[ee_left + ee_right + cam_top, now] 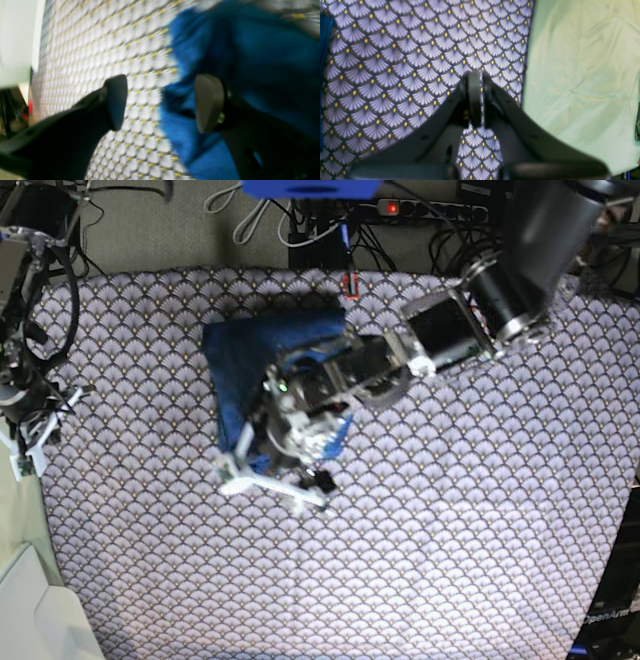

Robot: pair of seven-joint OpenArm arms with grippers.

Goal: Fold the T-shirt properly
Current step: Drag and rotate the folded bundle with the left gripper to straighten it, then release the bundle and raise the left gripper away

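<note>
The blue T-shirt (265, 345) lies bunched in a rough folded heap at the table's back middle. In the left wrist view the T-shirt (250, 50) fills the right side, blurred. My left gripper (162, 102) hovers open over the shirt's edge, one finger above the patterned cloth and the other above the blue fabric, with nothing held. In the base view that left gripper (275, 478) sits at the heap's front edge. My right gripper (475, 97) is shut on nothing above the patterned cloth, far from the shirt. The right arm (20, 380) stays at the table's left edge.
A scallop-patterned grey-white cloth (450, 530) covers the table. A pale green sheet (582, 75) lies beside the right gripper, off the table's left side (40, 610). Cables and a power strip (430, 210) run behind the back edge.
</note>
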